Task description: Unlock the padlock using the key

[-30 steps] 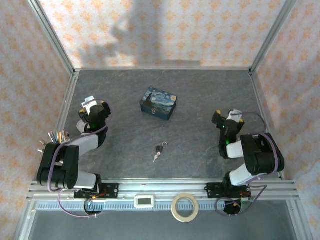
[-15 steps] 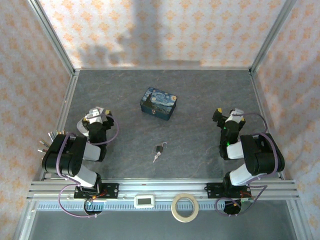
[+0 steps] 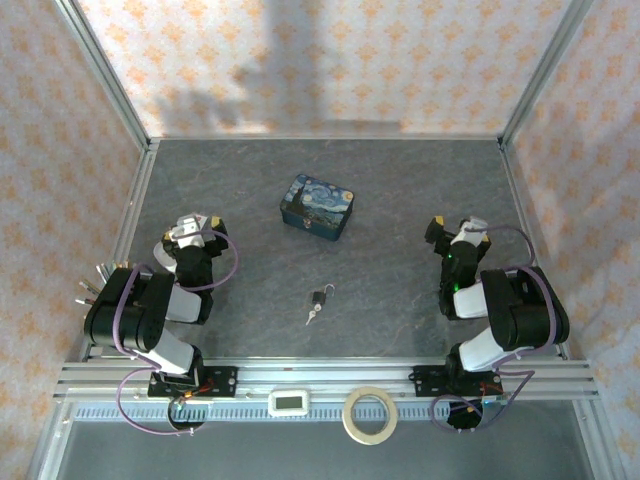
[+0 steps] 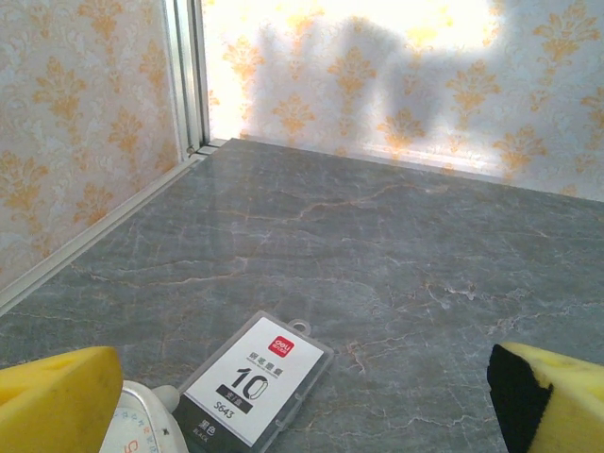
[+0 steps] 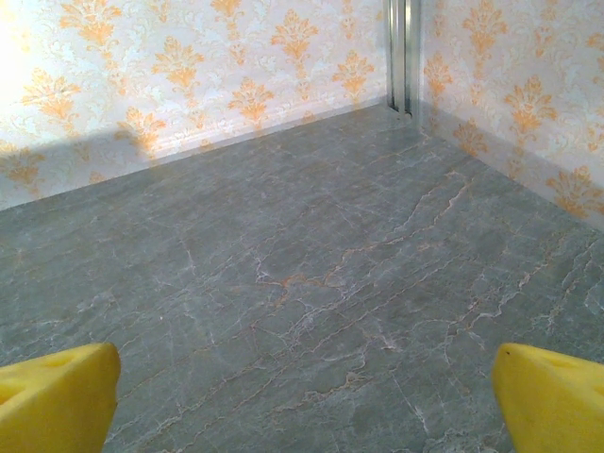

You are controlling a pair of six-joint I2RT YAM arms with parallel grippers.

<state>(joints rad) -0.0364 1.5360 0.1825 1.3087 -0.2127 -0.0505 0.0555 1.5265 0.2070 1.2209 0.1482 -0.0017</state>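
The small dark padlock (image 3: 321, 296) lies on the grey table near the middle, its thin shackle pointing to the far right. The tiny silver key (image 3: 313, 317) lies just in front of it; whether they touch I cannot tell. My left gripper (image 3: 192, 230) (image 4: 307, 401) hovers at the left, well apart from both. It is open, and its yellow fingertips (image 4: 57, 401) are spread wide with nothing held. My right gripper (image 3: 455, 235) (image 5: 307, 401) stands at the right, also open and empty, over bare table.
A blue starry-night tin (image 3: 317, 207) sits behind the padlock. A flat plastic case labelled "10" (image 4: 255, 373) lies on the table under my left gripper, next to a white round object (image 4: 142, 425). A tape roll (image 3: 370, 414) and a small white device (image 3: 293, 402) rest on the front rail.
The left arm has folded back, drawing its gripper slightly nearer and to the right; over the last half second it hardly moved. The right arm, padlock and key stay put.
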